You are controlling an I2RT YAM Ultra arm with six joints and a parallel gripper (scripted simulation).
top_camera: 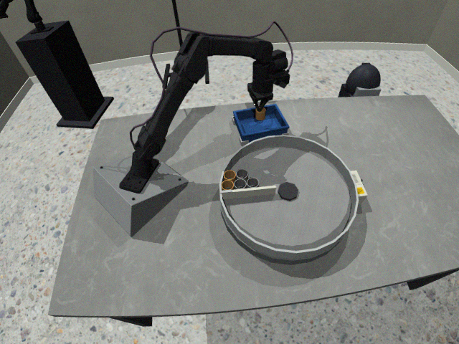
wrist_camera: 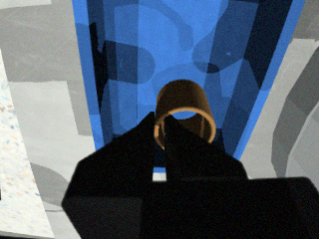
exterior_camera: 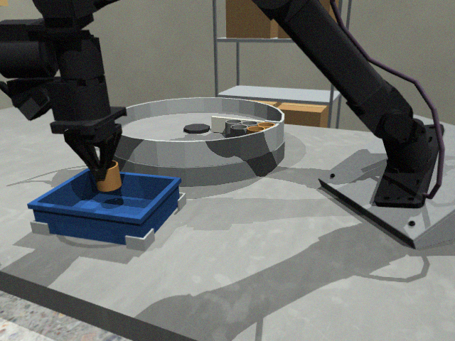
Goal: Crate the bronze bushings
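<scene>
My gripper is shut on the wall of a bronze bushing. It holds the bushing upright inside the blue crate, above the floor of the crate. No other bushing shows in the crate. On the turntable, two bronze bushings stand against the rim at the left in the top view. Three steel bushings stand beside them, along the pale divider.
The pale divider runs from the turntable's rim toward the dark hub. The turntable's raised rim lies close to the crate. Light corner brackets hold the crate. A label box sits outside the rim.
</scene>
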